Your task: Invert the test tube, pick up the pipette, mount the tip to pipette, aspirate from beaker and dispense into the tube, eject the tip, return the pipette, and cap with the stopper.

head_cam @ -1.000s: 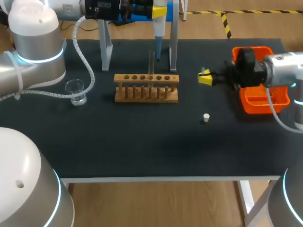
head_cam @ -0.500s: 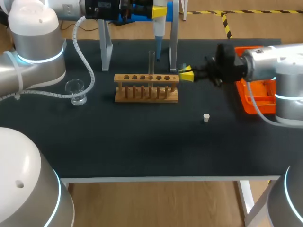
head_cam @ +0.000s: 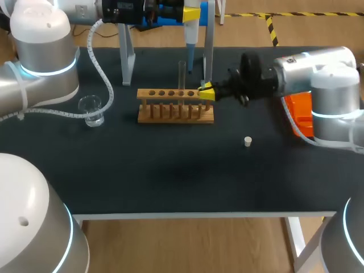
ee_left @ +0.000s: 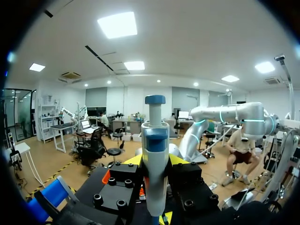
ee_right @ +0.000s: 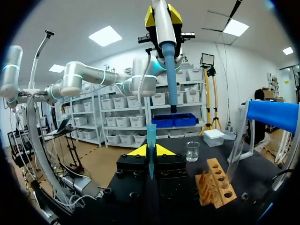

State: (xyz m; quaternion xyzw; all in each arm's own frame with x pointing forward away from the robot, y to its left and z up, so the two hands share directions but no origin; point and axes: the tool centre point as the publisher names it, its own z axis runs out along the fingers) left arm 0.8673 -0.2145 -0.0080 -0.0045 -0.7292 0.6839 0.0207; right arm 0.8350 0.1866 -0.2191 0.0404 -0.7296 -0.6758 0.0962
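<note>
My left gripper (head_cam: 191, 13) is shut on the white and blue pipette (head_cam: 190, 42), held upright above the back of the table; in the left wrist view the pipette (ee_left: 155, 159) stands between the yellow fingertips (ee_left: 177, 160). My right gripper (head_cam: 206, 92), at the right end of the wooden rack (head_cam: 176, 106), is shut on a translucent blue pipette tip (ee_right: 151, 140) that points down, its wide open end up under the pipette's shaft (ee_right: 168, 61). A clear test tube (head_cam: 182, 75) stands upright in the rack. The glass beaker (head_cam: 91, 110) sits at the left. The white stopper (head_cam: 247, 141) lies right of the middle.
An orange tray (head_cam: 298, 116) sits at the right, partly behind my right arm. The metal pipette stand (head_cam: 209, 54) with its blue holder (head_cam: 169, 16) straddles the back of the table behind the rack. The black mat (head_cam: 170, 170) in front of the rack is bare.
My right arm has swung left from the orange tray to the rack's right end, carrying the tip. The left arm and the pipette have not moved.
</note>
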